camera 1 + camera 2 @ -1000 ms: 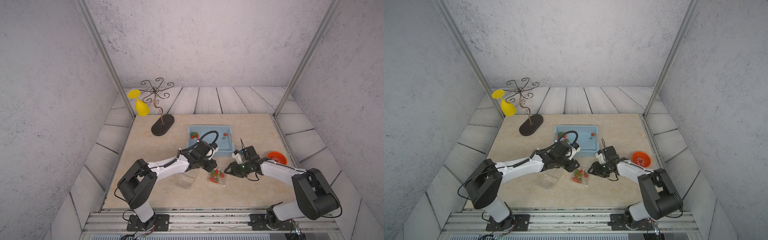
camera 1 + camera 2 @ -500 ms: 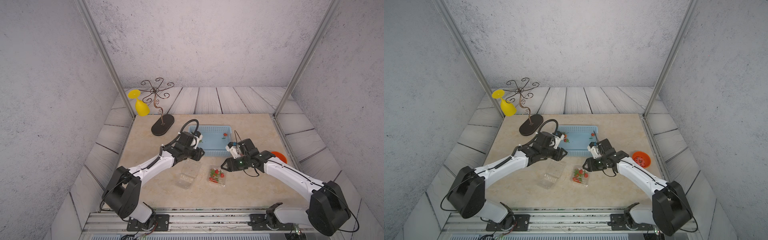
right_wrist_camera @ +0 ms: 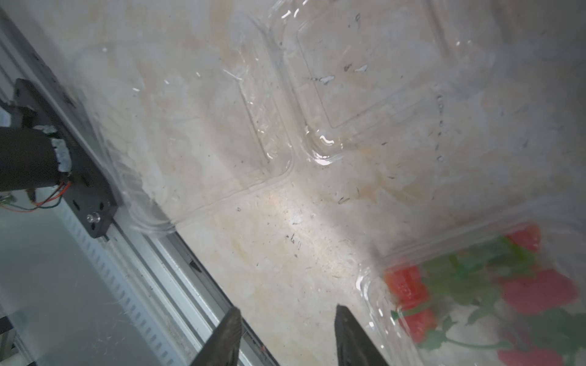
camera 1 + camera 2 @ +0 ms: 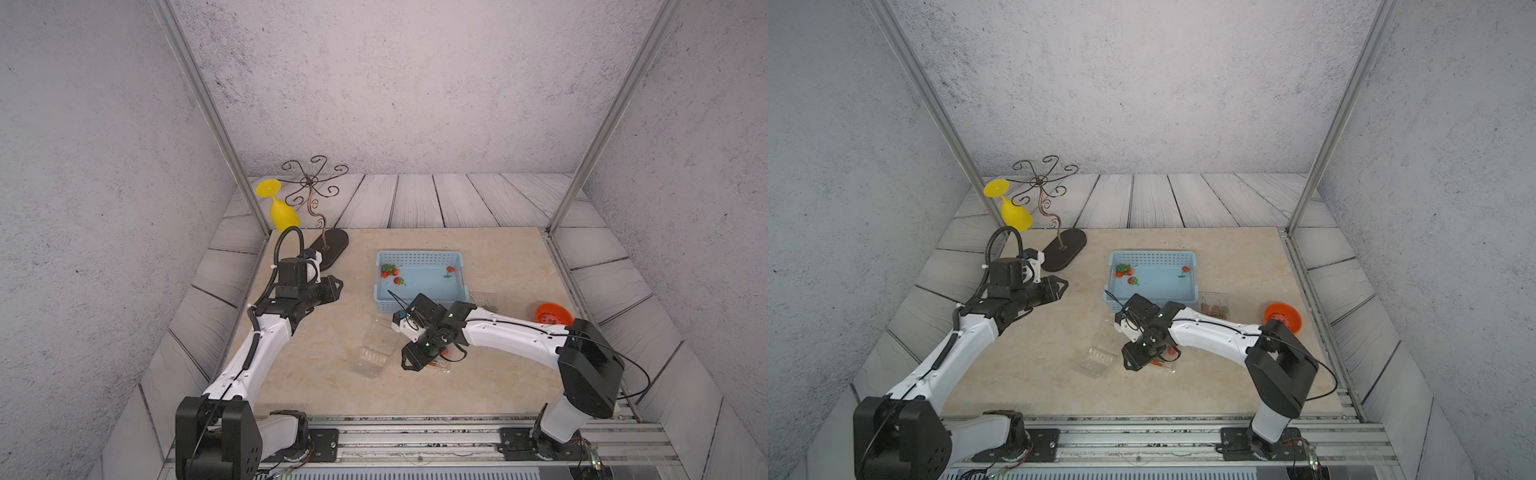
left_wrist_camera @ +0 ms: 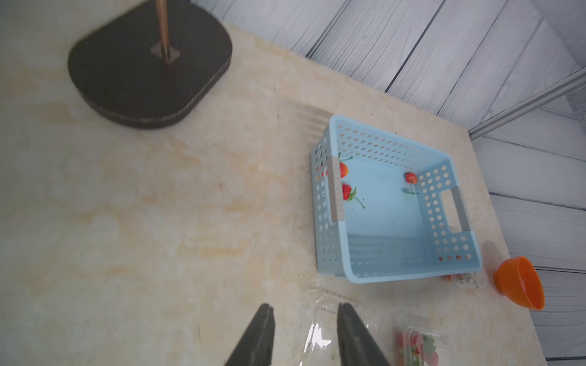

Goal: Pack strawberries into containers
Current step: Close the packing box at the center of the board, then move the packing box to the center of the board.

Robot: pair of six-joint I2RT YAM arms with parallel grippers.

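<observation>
Beside a container of strawberries, the right gripper gapes empty; left gripper narrowly parted, empty.

Both top views look down from above the front edge of the tabletop. Wrist views peer past the left tool and right tool. All show the empty container.

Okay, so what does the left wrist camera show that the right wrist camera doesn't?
Only the left wrist view: the blue basket with loose strawberries, the dark stand base and the orange bowl.

Only the right wrist view: the metal rail along the table's edge and a black mounting plate.

Both: the beige tabletop, the empty clear container and the packed container. Each shows its own open pincer: left pincer, right pincer.
</observation>
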